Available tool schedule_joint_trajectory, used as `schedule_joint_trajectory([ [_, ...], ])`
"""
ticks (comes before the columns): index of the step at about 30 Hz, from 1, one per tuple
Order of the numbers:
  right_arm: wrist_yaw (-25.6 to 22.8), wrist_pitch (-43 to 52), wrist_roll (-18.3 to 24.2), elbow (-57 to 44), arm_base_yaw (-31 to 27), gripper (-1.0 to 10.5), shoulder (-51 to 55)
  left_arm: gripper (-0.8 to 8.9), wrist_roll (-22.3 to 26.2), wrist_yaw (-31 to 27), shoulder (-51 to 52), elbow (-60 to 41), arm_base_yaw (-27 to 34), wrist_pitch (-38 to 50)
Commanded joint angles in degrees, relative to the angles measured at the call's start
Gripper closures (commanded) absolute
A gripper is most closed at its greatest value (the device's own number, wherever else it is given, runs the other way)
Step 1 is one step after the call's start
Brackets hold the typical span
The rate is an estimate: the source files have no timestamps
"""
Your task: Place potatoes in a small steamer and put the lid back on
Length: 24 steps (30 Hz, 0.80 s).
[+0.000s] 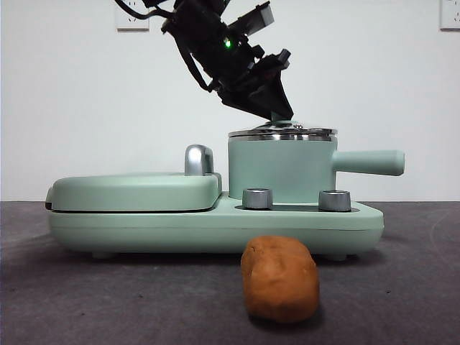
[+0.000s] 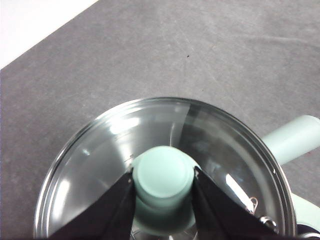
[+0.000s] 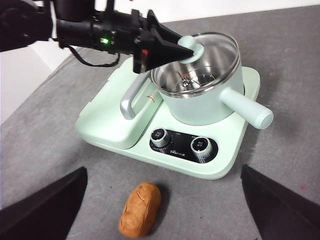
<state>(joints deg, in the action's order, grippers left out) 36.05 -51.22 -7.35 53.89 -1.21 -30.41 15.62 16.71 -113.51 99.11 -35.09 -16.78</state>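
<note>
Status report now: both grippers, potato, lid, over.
Left gripper shut on lid knob, lid on steamer. Right gripper open, waiting above potato. Potato on table, front of cooker. Nothing blocking.

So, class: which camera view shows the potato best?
The right wrist view: it shows the whole potato from above, lying on the table in front of the cooker base, apart from it. The front view shows the potato large but end-on. The left wrist view shows only the left pincer on the lid knob.
</note>
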Motion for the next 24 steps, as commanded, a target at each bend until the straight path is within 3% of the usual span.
schedule_joint_trajectory([
  [1,-0.09,-0.50,-0.20,2.69,0.04,4.6,-2.19,7.27,-0.26,0.85,2.80,1.79,-0.48,0.74],
  [8,-0.13,-1.70,-4.33,6.64,2.58,4.6,-7.82,7.27,-0.24,0.83,6.78,1.79,0.07,-1.99],
  [14,-1.36,-1.81,-10.14,7.69,10.36,4.6,-13.11,7.27,-0.20,0.85,9.70,1.79,2.16,-6.38],
  [17,-5.09,-1.75,-12.37,7.69,16.61,4.6,-16.17,7.28,-0.22,0.85,10.99,1.79,3.98,-7.74],
  [24,-19.08,-1.09,-17.86,7.69,33.97,4.6,-25.79,7.31,-0.24,0.85,13.88,1.79,9.03,-9.16],
])
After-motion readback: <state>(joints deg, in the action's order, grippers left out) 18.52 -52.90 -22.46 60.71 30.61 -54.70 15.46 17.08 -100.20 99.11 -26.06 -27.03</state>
